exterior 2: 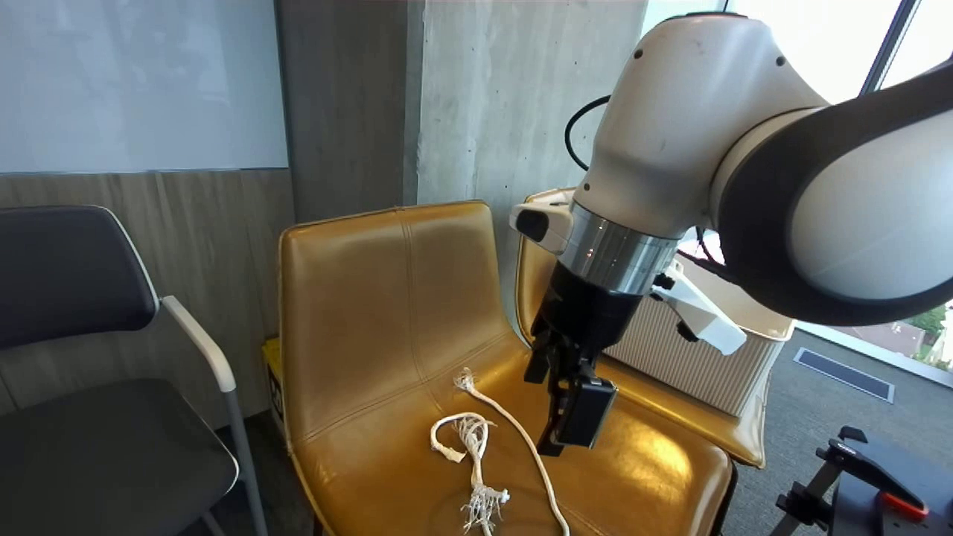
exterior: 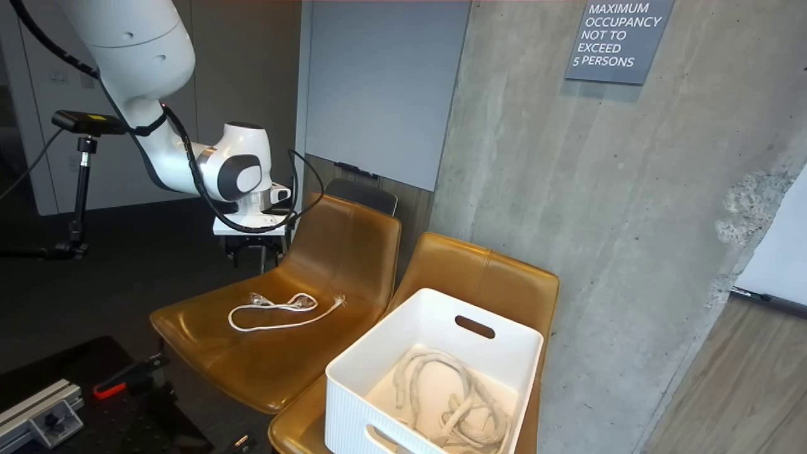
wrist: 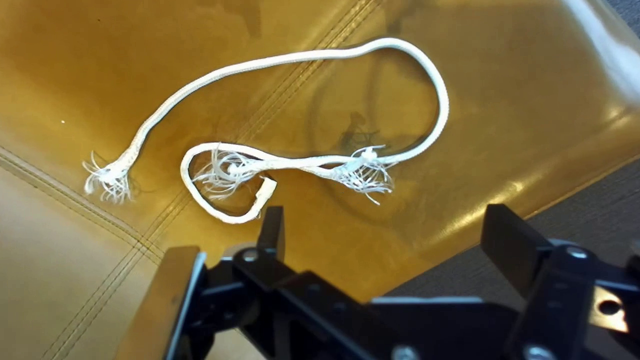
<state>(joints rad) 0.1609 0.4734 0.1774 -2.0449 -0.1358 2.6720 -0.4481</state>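
Concrete wall (exterior: 605,208) seen behind tan chairs (exterior: 347,233). White rope (wrist: 320,54) laid across one seat (exterior: 252,362), frayed end near rear edge, not yet gripped. Gripper (wrist: 385,215) parted wide above, nothing held. Other rope (exterior: 466,403) already contained in white bin (exterior: 353,407) on neighbouring seat (exterior: 299,421).

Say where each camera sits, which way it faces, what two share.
Wrist view: looks down from the wrist at frayed rope on the brown chair; open fingers below.
In an exterior view: raised, looking down into the box; arm at upper left.
In an exterior view: near the arm, facing the brown chair and dark chair; arm, fingers at right.
In both exterior views: brown chair, box, arm, frayed rope.
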